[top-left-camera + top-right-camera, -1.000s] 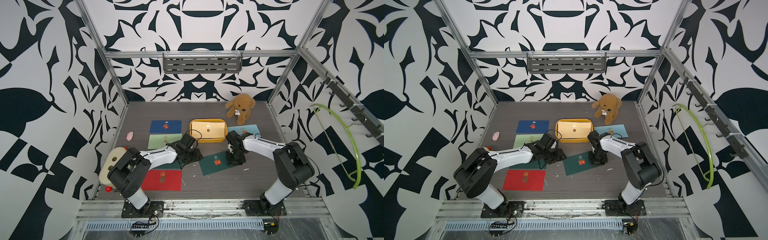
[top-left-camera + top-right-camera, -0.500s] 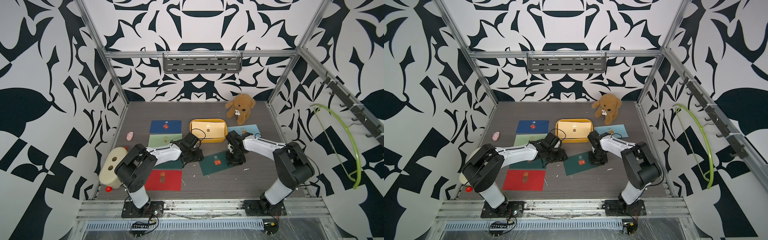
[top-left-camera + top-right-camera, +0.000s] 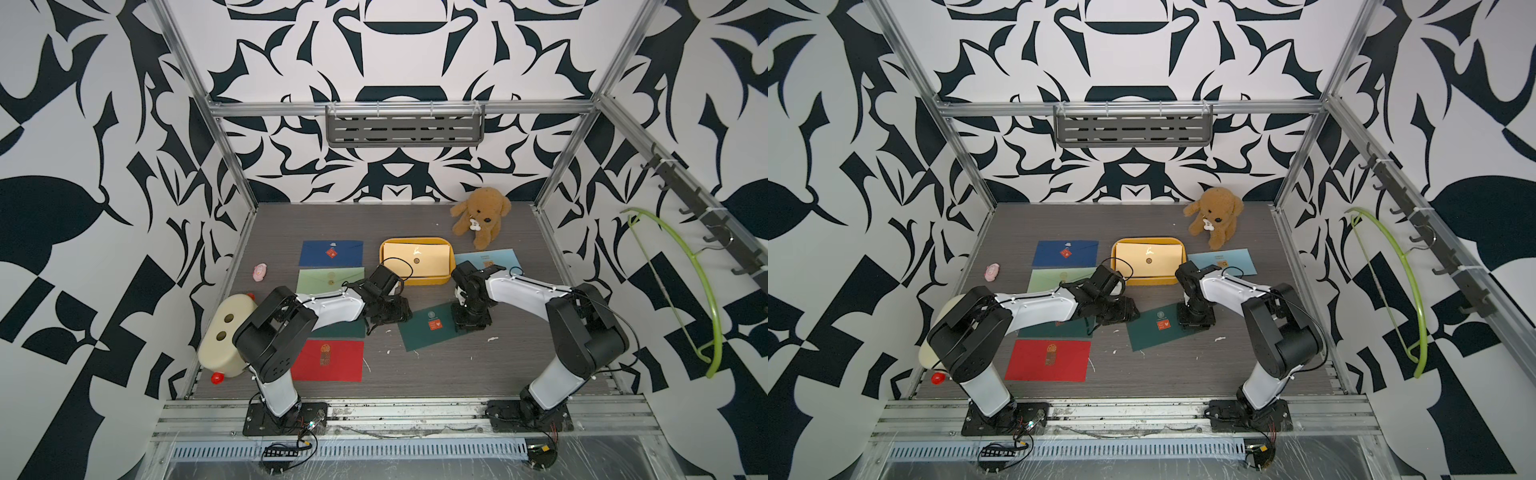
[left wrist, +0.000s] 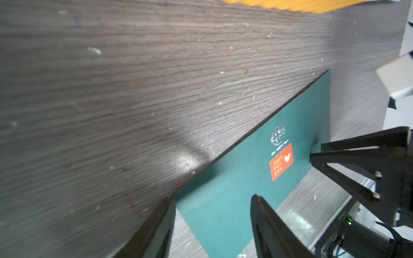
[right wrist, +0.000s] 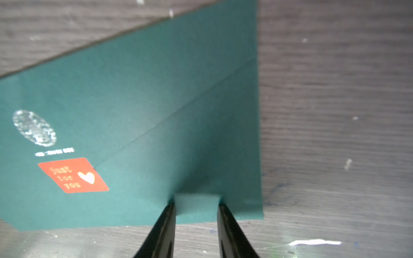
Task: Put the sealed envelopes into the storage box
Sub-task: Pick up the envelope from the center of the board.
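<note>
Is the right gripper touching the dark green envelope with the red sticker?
Touching: the right wrist view shows the right gripper pressing both fingertips onto the dark green envelope.

Mustard-yellow storage box, dark green envelope with orange sticker, red envelope

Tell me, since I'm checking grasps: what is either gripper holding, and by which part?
Neither clearly holds anything. The right gripper presses both fingertips onto the dark green envelope near a short edge; the left gripper stands open at the opposite end.

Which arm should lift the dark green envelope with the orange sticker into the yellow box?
Right, probably. The right gripper already presses both fingertips on the dark green envelope; the left gripper only straddles its corner.
</note>
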